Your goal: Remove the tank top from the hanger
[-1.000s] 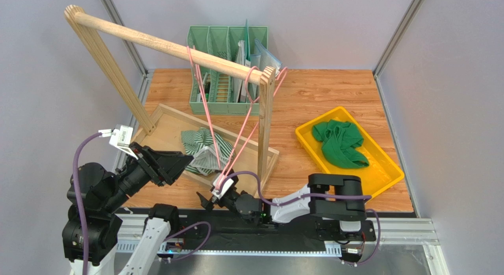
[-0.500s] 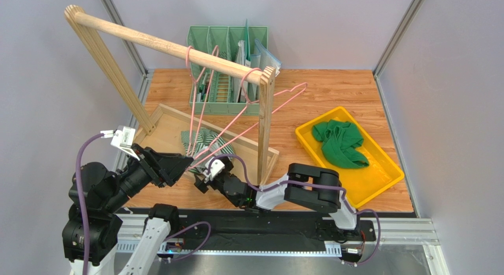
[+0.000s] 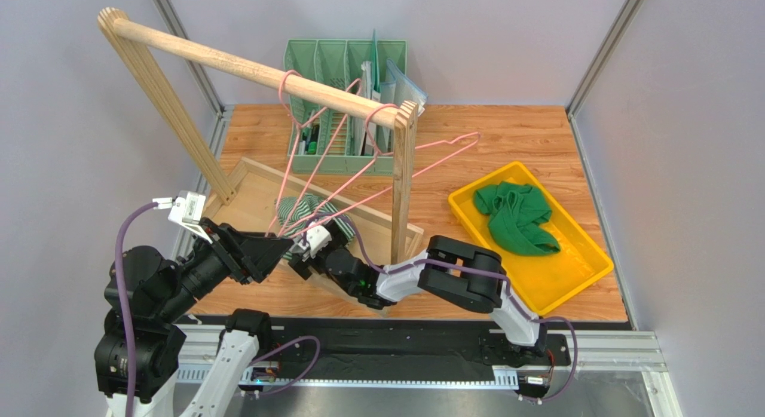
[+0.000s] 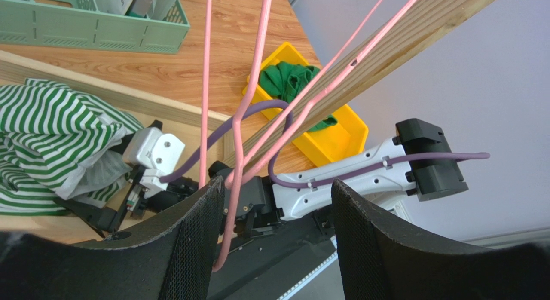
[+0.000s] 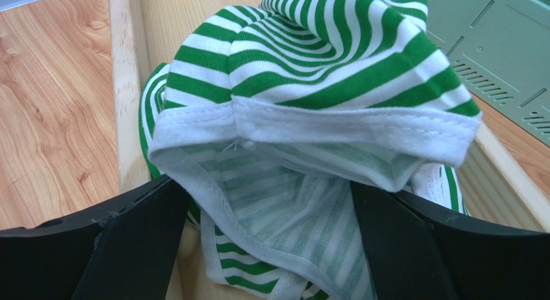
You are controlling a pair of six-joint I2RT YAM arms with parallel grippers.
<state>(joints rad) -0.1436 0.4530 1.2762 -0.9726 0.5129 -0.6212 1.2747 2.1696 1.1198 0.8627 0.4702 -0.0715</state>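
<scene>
Tank top [image 3: 310, 218], green-and-white striped: crumpled in a heap on the wooden base tray [image 3: 251, 179] of the clothes rack [image 3: 251, 69], left of centre in the overhead frame. Fills the upper middle of the right wrist frame, white hem toward the lens. Cannot tell whether any strap is looped on a hanger.

Table [image 3: 503, 144]: wood-grain top across the middle of the overhead frame.

Clothes rack: pale wood rail running from upper left down toward centre, on slanted legs.

Yellow tray [image 3: 588, 269]: right of centre, set at an angle, holding a bunched green cloth [image 3: 514, 218].

Green organizer [image 3: 346, 103]: upper centre, behind the rail, flat items standing in its slots.

Left gripper [image 4: 276, 187]: lower left in the overhead frame. Fingers spread wide. One pink wire runs down between them, close to the finger on the left of the wrist frame; contact unclear.

Right gripper [image 5: 268, 187]: at the near edge of the heap. Fingers spread, striped fabric lying in the gap, not pinched.

Pink hangers [image 3: 359, 171]: thin wire, hooked over the rail, hanging at slants. Lower ends down at the heap; one shoulder pokes right past the rack post.
</scene>
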